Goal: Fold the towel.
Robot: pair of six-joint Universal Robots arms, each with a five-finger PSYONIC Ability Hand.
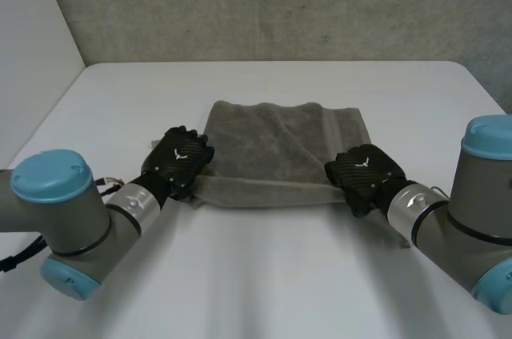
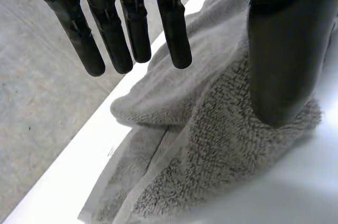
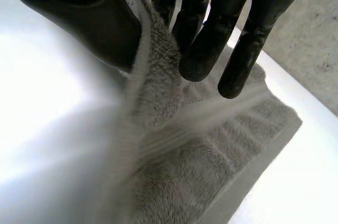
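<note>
The white table (image 1: 264,275) carries the grey towel (image 1: 276,143) near its middle; the towel's far part lies flat and its near edge is drawn into a rumpled strip running between the two hands. The left arm (image 1: 72,219) and right arm (image 1: 480,211) reach in from the near side. The left hand (image 1: 180,159) sits at the towel's near left corner, the right hand (image 1: 364,173) at its near right corner. The left hand's fingers (image 2: 174,28) are straight and slightly spread above the bunched corner, with the thumb (image 2: 280,65) lying on the cloth. The right hand's fingers (image 3: 203,39) pinch a raised fold of towel against its thumb (image 3: 79,18).
</note>
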